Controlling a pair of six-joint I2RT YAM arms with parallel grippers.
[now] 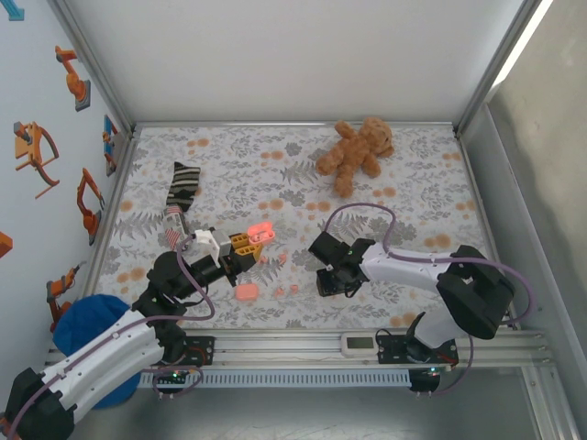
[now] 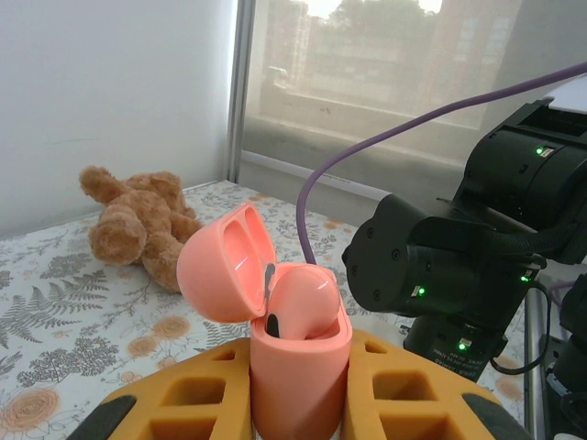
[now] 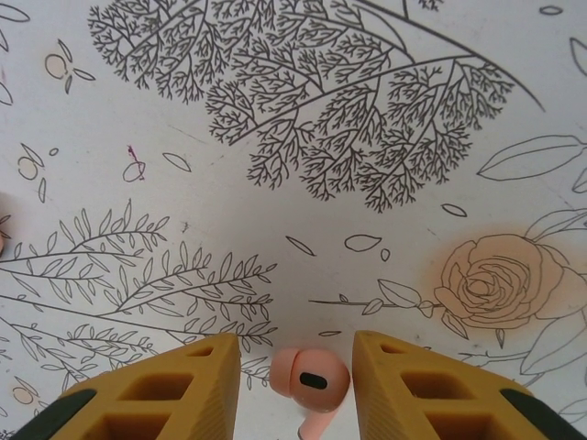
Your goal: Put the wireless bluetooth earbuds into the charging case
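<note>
Left fingers (image 2: 183, 403) clench the open case (image 2: 298, 385), lid up; right fingers (image 3: 165, 394) straddle an earbud (image 3: 309, 378) on the cloth (image 3: 275, 137), not quite pinching it.

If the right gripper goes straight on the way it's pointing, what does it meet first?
Most likely the earbud lying between the right gripper's fingers, with the cloth just under it; how near it is, I can't tell.

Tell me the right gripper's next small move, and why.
Probably close the right gripper gently: its fingers flank the earbud on the cloth with slim gaps, not yet pinching. The left gripper holds the charging case open, ready.
</note>
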